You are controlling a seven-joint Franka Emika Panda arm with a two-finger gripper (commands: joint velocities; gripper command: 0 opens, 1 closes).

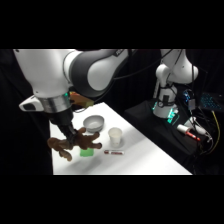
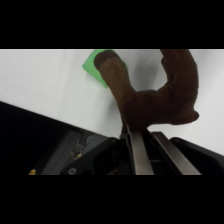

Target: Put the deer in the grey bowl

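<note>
No text, label, brand, number or sign can be read in either view.
</note>
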